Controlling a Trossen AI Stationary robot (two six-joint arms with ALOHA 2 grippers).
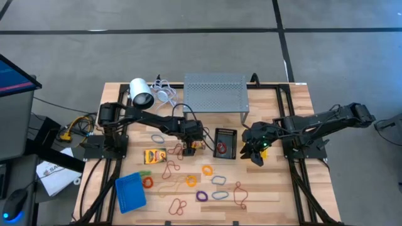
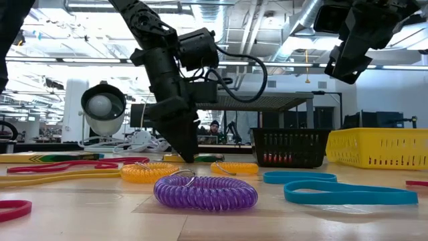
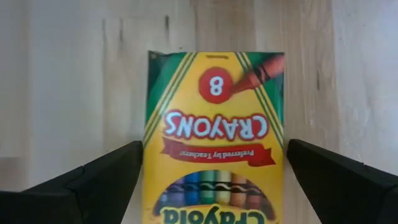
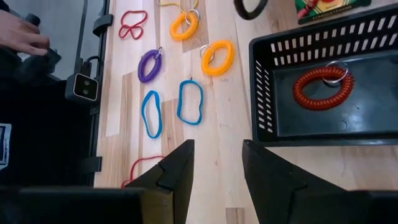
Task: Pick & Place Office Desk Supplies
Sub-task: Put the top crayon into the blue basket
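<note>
A yellow crayon box (image 3: 214, 137) lies flat on the wooden table, left of the black bin (image 1: 226, 133). My left gripper (image 3: 214, 148) points steeply down over it, open, one finger close along each long side; I cannot tell whether they touch. A second crayon box (image 1: 155, 155) lies farther left. A red coil loop (image 4: 322, 87) lies in the black bin. My right gripper (image 4: 217, 168) hangs above the table to the right of that bin, open, with nothing between its fingers. Coil and band loops, such as the purple coil (image 2: 205, 191), lie scattered toward the near edge.
A blue bin (image 1: 130, 192) sits at the near left and a yellow bin (image 2: 381, 147) beside the black one. A white cylinder (image 1: 141, 94) and a grey perforated stand (image 1: 215, 92) stand at the far edge. A person's hand (image 4: 22, 34) shows beyond the table's edge.
</note>
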